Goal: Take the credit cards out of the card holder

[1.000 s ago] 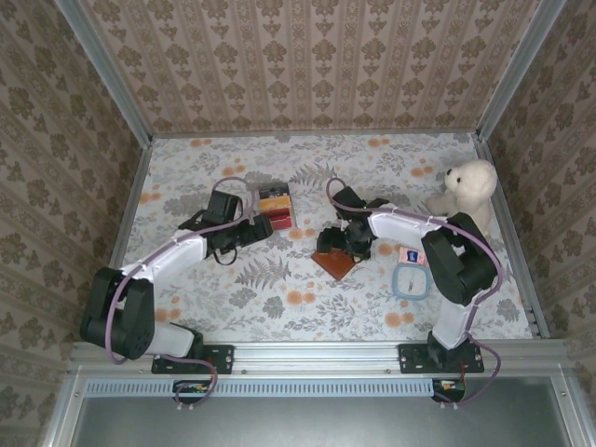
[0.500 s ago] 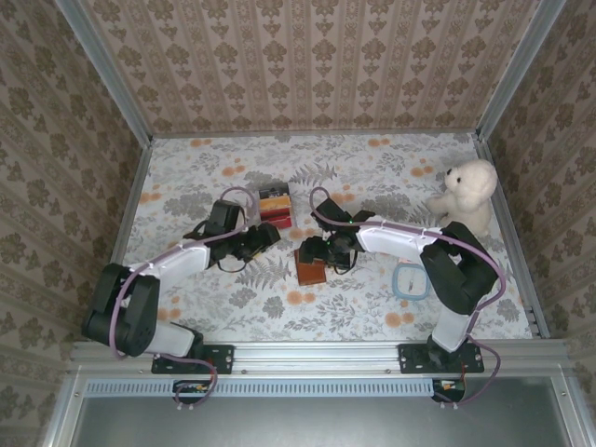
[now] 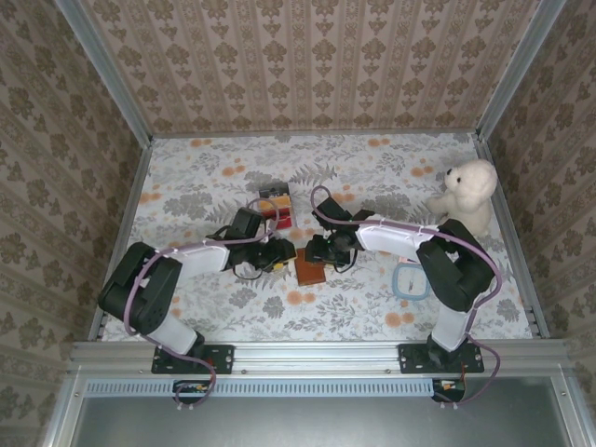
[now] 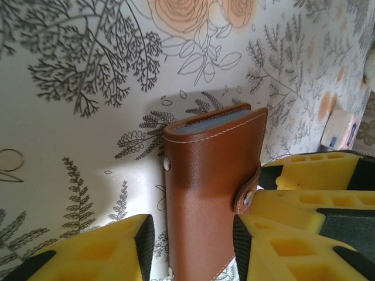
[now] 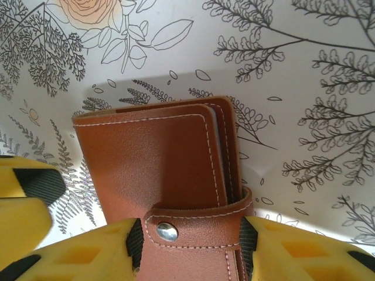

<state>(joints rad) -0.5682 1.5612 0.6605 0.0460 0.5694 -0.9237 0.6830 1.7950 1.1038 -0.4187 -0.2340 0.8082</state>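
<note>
The brown leather card holder rests closed on the floral table between both arms. In the right wrist view the card holder has its snap strap closed, and my right gripper is closing on it at the strap. From the left wrist camera the card holder stands beyond the fingers of my left gripper. That gripper is open: its right pad has not reached the strap side yet and a small gap remains on the left. Bluish-grey inner edges show at the top. From above, the left gripper and right gripper meet at the holder.
A small black box with red and yellow contents sits just behind the left gripper. A white teddy bear sits at the back right. A light-blue ringed object lies beside the right arm. A white and blue card lies further off.
My right gripper has moved the card holder leftwards to the table's middle. My left gripper has swung right and is now just left of the holder.
</note>
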